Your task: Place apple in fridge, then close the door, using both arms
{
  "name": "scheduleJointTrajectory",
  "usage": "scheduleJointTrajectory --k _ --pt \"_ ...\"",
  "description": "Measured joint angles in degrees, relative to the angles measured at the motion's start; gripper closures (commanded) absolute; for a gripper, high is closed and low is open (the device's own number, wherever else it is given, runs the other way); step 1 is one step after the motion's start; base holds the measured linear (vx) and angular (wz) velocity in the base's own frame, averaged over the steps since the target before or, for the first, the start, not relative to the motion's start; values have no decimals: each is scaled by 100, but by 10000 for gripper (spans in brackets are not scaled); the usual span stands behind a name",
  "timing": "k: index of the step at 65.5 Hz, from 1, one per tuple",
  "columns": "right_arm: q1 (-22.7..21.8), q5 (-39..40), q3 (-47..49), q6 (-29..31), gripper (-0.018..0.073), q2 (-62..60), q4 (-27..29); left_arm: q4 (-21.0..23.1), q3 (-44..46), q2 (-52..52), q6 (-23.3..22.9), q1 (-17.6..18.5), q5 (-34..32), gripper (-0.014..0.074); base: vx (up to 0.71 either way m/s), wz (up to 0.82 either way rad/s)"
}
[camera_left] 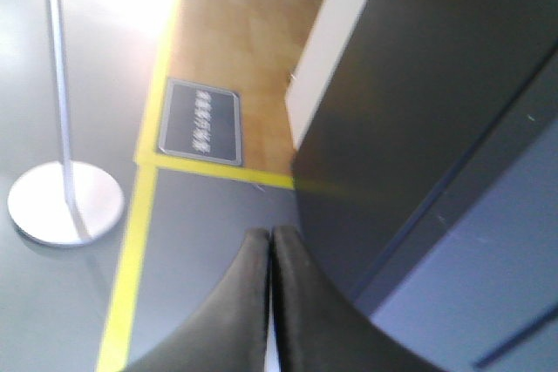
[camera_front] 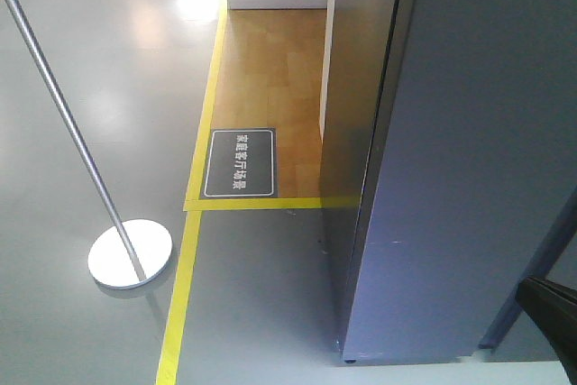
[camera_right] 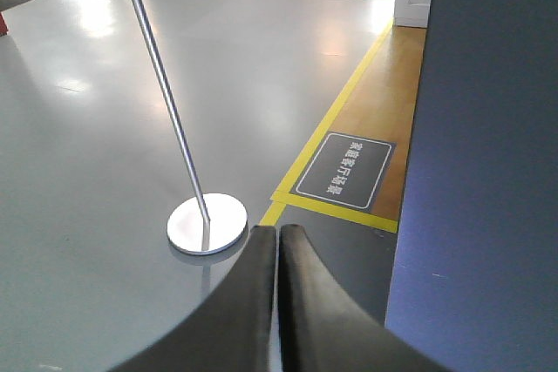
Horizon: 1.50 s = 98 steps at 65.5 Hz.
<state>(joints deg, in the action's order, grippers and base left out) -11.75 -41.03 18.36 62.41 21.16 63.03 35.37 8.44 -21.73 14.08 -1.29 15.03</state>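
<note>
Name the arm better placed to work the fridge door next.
Probably the left: its wrist view sits close against the fridge and door seam. The right gripper faces mostly open floor, the door only at frame edge. Both jaws are shut and empty.

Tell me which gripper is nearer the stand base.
Left, it seems: the base looks larger in its view than in that of the shut right gripper. From the left gripper it sits well off to the left.
</note>
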Motion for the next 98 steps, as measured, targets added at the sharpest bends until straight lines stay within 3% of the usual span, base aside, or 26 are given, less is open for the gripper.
scheduleJointTrajectory --k 8,15,23,31,41,98 --pt "0 0 0 0 562 0 0 -936 -269 432 -913 0 -254 603 0 0" --pt "0 0 0 0 562 0 0 -1323 -674 898 -1345 0 -671 603 0 0" --pt "0 0 0 0 562 0 0 -1615 -974 1500 -1438 0 -743 603 0 0" --pt "0 0 0 0 562 0 0 -2365 -980 2077 -1450 0 -657 603 0 0" --pt "0 -22 -5 0 562 -5 0 -2881 -980 2238 -1462 -14 -668 603 0 0" --pt "0 -40 -5 0 562 -5 5 -3011 -980 2238 -1480 -45 -675 603 0 0"
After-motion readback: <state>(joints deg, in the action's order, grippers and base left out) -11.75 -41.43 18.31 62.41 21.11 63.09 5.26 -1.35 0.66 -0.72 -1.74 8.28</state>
